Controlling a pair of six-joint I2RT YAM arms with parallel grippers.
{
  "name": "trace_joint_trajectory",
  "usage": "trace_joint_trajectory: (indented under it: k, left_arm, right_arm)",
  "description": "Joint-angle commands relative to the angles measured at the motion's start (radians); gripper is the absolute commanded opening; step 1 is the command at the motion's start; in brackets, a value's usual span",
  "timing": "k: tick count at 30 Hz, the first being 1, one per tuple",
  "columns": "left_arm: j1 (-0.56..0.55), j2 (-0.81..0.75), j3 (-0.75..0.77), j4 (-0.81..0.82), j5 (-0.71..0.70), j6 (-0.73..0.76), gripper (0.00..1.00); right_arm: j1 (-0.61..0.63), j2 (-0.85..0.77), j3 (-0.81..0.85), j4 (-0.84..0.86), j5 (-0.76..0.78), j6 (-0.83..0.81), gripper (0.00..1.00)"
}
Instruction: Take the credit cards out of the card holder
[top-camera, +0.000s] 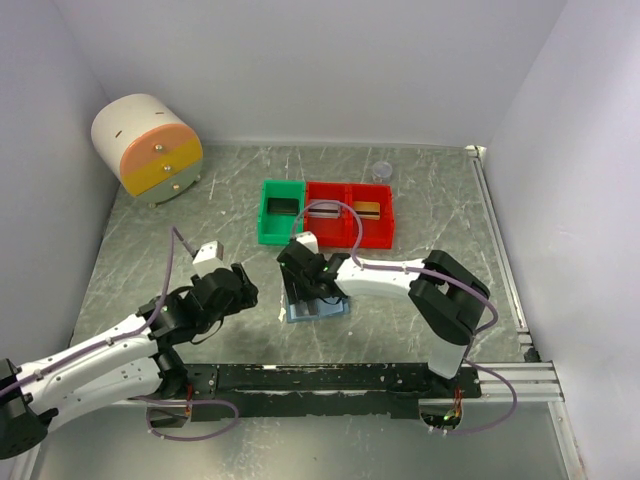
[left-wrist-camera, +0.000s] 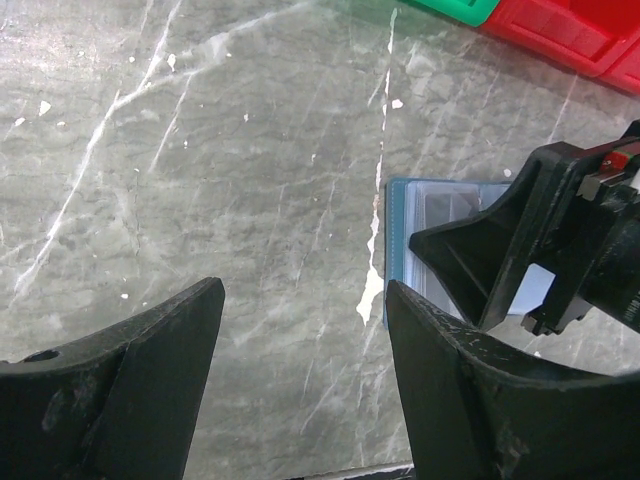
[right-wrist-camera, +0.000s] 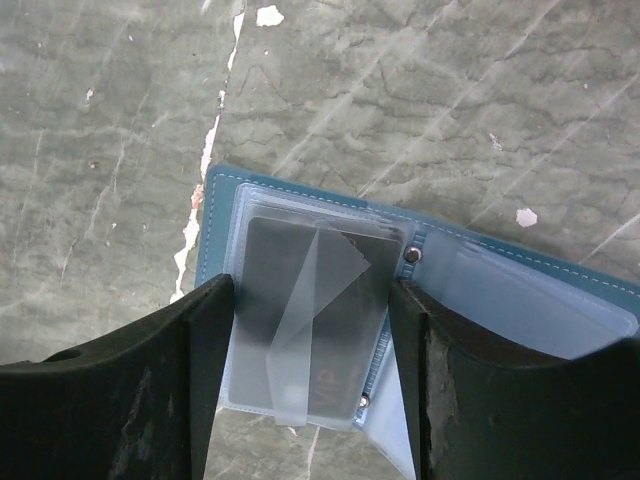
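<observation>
Straddling the silvery-grey card (right-wrist-camera: 275, 260), our right gripper (right-wrist-camera: 312, 288) stands spread, clamping nothing; the card holder (top-camera: 318, 310) lies unfolded, its long axis left-right; our left gripper (left-wrist-camera: 305, 290) gapes empty.

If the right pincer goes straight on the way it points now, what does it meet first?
The right pincer would most likely meet the grey card, in a clear pocket of the open card holder; how near is unclear.

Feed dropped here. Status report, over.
Left gripper open, off the card holder. Right gripper open, astride grey card, not yet pulled. Nothing blocking.
</observation>
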Motion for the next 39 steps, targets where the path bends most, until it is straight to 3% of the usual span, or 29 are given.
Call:
trace_joint_trajectory:
  k: [1, 6, 15, 32, 39]
  left_arm:
    - [0.004, 0.021, 0.001, 0.031, -0.010, 0.022, 0.78]
    - [0.003, 0.046, -0.006, 0.058, 0.015, 0.024, 0.78]
    - [0.004, 0.076, -0.004, 0.092, 0.046, 0.040, 0.77]
    - [0.004, 0.079, 0.007, 0.089, 0.058, 0.050, 0.77]
    - [0.004, 0.084, 0.017, 0.085, 0.059, 0.053, 0.77]
  right_arm:
    - [0.007, 0.000, -0.034, 0.005, -0.001, 0.023, 0.58]
    - [-0.017, -0.062, -0.120, 0.122, -0.088, 0.038, 0.51]
    - [-0.035, -0.061, -0.151, 0.144, -0.127, 0.035, 0.62]
    - [-0.035, -0.046, -0.130, 0.121, -0.111, 0.034, 0.68]
    - [-0.035, -0.032, -0.114, 0.102, -0.090, 0.042, 0.51]
